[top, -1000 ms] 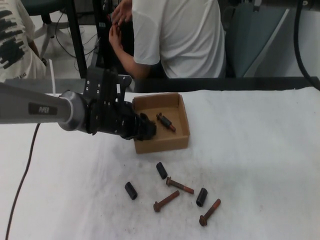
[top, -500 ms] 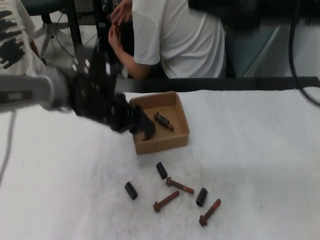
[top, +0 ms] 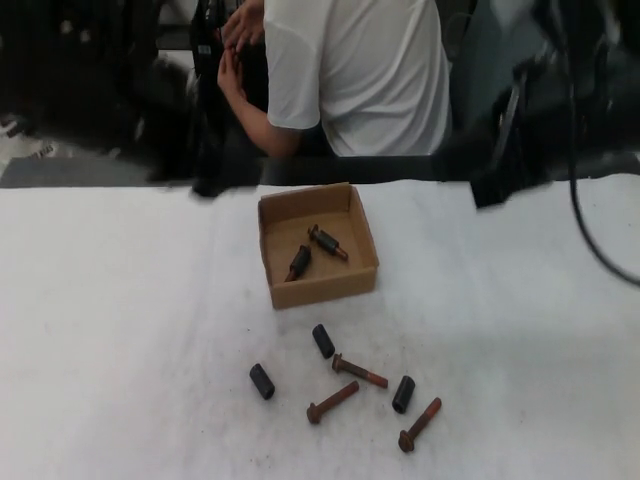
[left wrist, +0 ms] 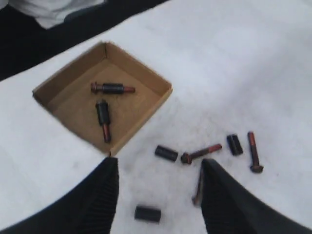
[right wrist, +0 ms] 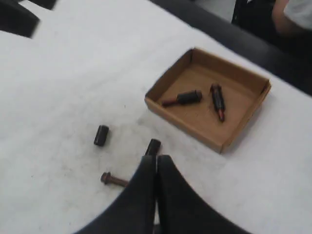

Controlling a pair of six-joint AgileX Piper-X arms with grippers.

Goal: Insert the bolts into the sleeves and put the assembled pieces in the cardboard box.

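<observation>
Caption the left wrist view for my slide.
Open left gripper over the bench: two assembled pieces in the cardboard box, three bolts and three sleeves loose beside it.

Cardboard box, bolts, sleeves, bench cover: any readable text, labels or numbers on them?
No readable text anywhere.
The cardboard box: walls and floor plain, no label or print.
The bolts and sleeves: too small to tell whether anything is stamped on them.
The white cover: no print or sign.
</observation>
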